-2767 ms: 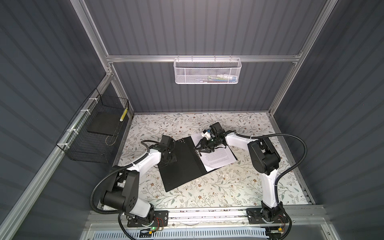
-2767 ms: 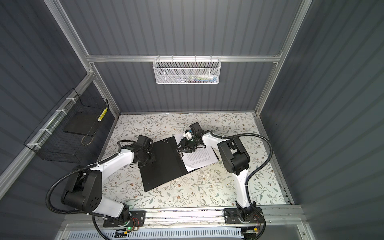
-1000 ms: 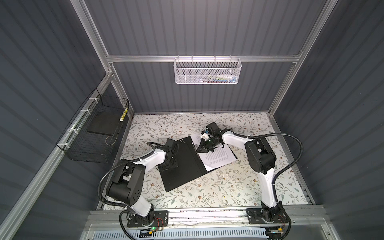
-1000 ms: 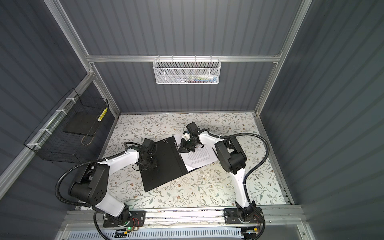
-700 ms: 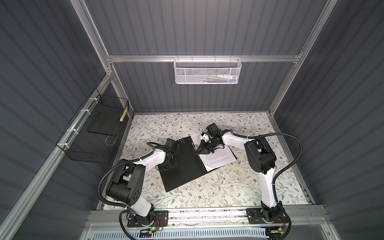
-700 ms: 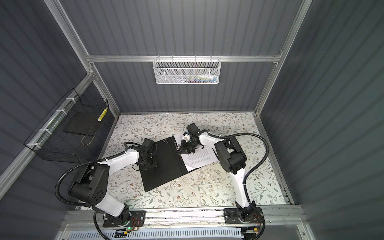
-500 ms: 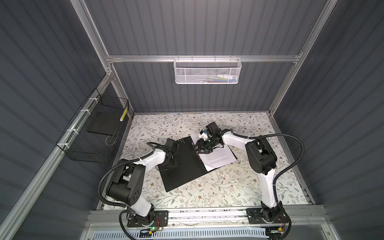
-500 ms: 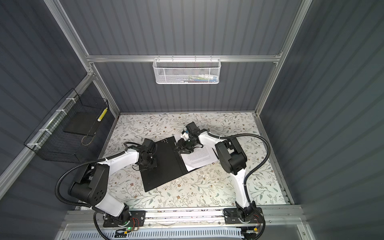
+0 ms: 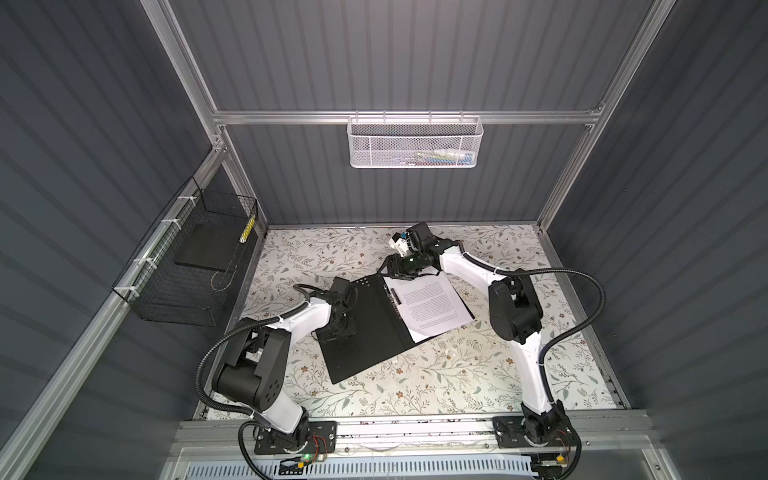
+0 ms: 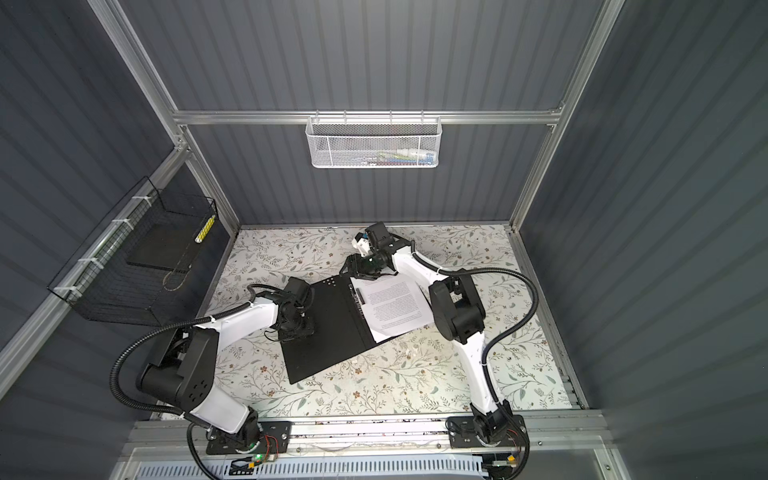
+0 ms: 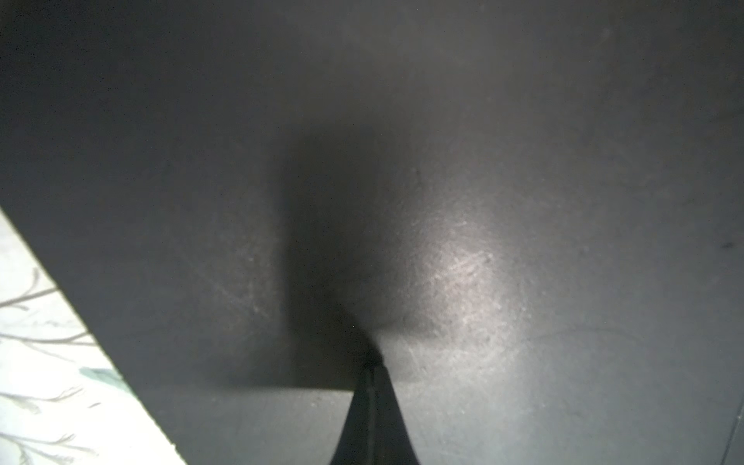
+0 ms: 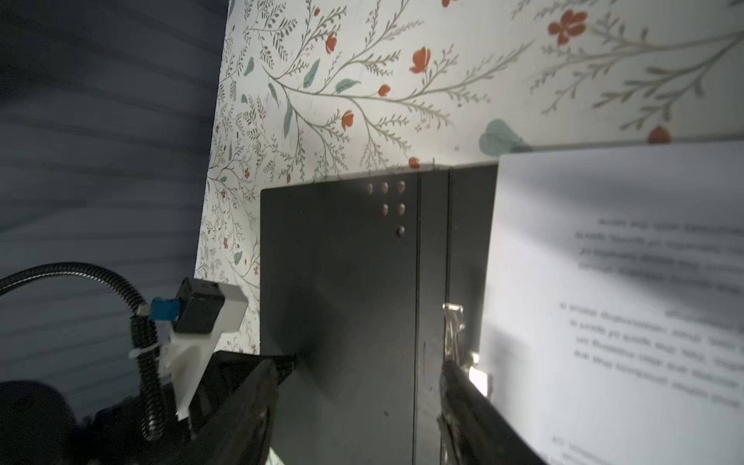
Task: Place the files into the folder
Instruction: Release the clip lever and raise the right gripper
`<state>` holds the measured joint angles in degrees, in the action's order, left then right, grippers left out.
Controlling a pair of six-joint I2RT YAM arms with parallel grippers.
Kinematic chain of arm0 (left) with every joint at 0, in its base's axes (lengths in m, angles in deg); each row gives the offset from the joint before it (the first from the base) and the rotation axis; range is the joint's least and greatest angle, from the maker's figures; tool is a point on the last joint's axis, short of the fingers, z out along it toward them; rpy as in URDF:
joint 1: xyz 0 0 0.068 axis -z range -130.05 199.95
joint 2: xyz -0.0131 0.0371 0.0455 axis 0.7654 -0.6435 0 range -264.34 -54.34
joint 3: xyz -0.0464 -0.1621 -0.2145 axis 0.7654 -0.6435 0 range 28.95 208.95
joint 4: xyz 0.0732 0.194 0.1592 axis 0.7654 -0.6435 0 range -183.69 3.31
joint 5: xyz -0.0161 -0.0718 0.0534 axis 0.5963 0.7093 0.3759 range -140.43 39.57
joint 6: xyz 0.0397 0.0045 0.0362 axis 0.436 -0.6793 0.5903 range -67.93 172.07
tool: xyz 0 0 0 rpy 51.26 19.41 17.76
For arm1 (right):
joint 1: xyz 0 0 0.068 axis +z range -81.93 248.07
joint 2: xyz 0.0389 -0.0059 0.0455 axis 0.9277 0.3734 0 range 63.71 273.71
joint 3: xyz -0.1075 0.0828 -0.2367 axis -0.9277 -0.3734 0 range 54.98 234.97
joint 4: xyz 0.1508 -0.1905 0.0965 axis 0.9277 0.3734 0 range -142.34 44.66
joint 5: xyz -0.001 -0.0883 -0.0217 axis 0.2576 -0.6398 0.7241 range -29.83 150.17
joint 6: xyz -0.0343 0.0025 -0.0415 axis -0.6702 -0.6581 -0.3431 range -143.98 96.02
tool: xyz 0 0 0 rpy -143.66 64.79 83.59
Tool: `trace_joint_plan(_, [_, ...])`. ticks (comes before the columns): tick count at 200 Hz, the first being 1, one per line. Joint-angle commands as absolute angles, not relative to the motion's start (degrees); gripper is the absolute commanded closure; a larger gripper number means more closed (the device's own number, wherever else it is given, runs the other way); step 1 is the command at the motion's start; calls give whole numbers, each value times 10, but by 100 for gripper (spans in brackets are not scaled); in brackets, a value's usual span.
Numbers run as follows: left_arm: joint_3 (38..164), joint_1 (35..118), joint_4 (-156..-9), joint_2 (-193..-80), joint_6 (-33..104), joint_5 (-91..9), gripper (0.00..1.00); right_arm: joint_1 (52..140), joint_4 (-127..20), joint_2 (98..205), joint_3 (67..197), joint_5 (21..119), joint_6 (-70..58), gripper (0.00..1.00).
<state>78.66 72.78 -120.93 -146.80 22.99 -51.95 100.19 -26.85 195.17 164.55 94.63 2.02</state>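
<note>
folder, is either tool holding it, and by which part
Neither holds it. The right tool stands open by the spine clip; the left tool is shut, tip resting on the folder.

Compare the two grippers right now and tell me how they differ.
The left gripper is shut; the right gripper stands open. The left gripper's tip appears to press on the bare left cover of the folder, while the right gripper straddles the spine at the far end, one finger beside the metal clip and the files. Both are over the open folder, and neither holds anything.
</note>
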Motion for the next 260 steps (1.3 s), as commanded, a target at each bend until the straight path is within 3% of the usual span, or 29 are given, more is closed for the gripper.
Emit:
trace_joint_plan(1, [736, 730, -1221, -1521, 229, -503, 100, 1000, -241, 1985, 1672, 925, -4, 34])
trace_joint_plan(260, [719, 729, -1215, -1505, 231, -506, 100, 1016, -261, 2094, 1754, 989, 20, 33])
